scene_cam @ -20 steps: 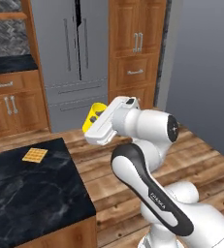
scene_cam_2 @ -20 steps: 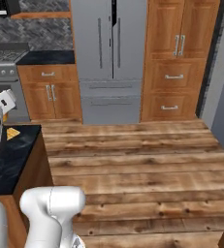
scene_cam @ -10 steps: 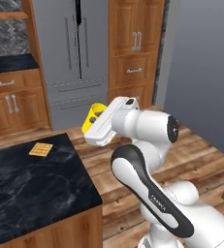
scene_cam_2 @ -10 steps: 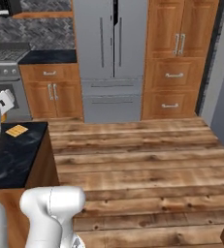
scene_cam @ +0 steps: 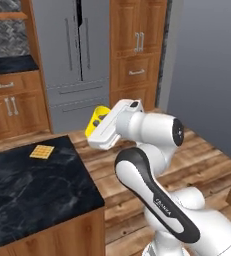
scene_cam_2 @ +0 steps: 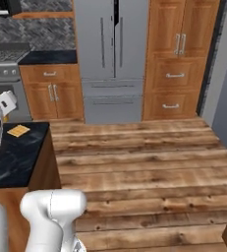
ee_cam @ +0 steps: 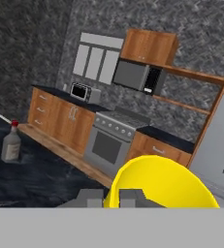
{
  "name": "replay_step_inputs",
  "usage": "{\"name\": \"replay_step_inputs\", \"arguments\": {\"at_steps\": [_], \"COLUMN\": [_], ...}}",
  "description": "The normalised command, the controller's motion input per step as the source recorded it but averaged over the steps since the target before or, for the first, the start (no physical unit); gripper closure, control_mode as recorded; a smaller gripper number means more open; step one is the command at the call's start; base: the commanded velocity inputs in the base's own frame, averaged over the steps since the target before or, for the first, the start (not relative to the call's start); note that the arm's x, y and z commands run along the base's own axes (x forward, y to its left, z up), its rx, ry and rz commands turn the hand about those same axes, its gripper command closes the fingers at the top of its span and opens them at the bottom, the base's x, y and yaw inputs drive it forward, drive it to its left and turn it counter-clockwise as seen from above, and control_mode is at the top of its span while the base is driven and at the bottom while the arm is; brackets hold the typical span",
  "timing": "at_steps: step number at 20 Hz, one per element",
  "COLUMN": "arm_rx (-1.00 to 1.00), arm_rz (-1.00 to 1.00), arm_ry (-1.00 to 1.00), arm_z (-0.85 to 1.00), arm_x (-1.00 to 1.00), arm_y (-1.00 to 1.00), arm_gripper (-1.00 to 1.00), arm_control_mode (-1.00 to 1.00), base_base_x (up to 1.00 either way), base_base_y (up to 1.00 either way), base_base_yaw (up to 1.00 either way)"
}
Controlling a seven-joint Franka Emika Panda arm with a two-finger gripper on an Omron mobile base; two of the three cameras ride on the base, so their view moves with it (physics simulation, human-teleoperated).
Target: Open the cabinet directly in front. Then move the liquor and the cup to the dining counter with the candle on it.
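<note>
Gripping the yellow cup (scene_cam: 96,120), the pincer (ee_cam: 114,197) hovers beside the marble counter (scene_cam: 32,185) where the liquor (ee_cam: 10,142) stands.

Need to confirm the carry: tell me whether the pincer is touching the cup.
Touching. In the hand view the pincer is shut on the cup, its fingertips pressed against the yellow rim.

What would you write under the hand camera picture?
Gripper holds the yellow cup; the liquor stands on the dining counter.
</note>
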Motion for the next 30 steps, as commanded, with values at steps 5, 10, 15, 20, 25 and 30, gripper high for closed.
{"name": "replay_step_inputs", "arguments": {"at_steps": [5,10,15,20,25,30], "arm_rx": [0.0,0.0,0.0,0.0,0.0,0.0], "arm_rz": [0.0,0.0,0.0,0.0,0.0,0.0], "arm_ry": [0.0,0.0,0.0,0.0,0.0,0.0], "arm_z": [0.0,0.0,0.0,0.0,0.0,0.0], "arm_x": [0.0,0.0,0.0,0.0,0.0,0.0], "arm_y": [0.0,0.0,0.0,0.0,0.0,0.0], "arm_gripper": [1.0,1.0,1.0,1.0,1.0,1.0], "arm_control_mode": [1.0,1.0,1.0,1.0,1.0,1.0], "base_base_x": [-1.0,-0.67,0.0,0.09,0.13,0.49], "base_base_y": [0.08,0.0,0.29,0.91,0.57,0.01], "base_base_yaw": [0.03,0.02,0.0,0.0,0.0,-0.03]}}
